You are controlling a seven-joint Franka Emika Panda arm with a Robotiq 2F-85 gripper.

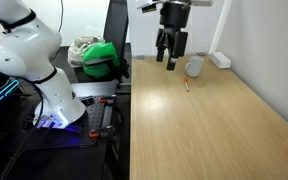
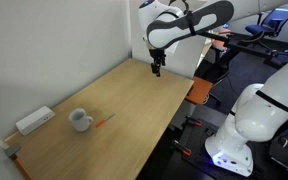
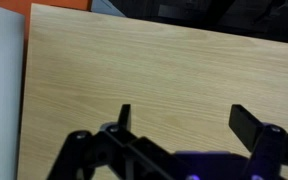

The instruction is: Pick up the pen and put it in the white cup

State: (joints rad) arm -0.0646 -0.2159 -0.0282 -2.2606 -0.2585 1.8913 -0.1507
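Observation:
The pen (image 1: 186,87) is a tiny reddish-orange stick lying on the wooden table, just in front of the white cup (image 1: 194,67). Both also show in an exterior view, the pen (image 2: 103,120) to the right of the cup (image 2: 79,120). My gripper (image 1: 170,58) hangs open and empty above the table, well apart from pen and cup; it shows too in an exterior view (image 2: 156,70). In the wrist view the open fingers (image 3: 184,120) frame bare wood. Pen and cup are out of the wrist view.
A flat white rectangular block (image 1: 220,60) lies near the wall beyond the cup, also seen in an exterior view (image 2: 34,121). A green object (image 1: 102,57) sits off the table's side. The table edge (image 2: 174,115) borders the robot base area.

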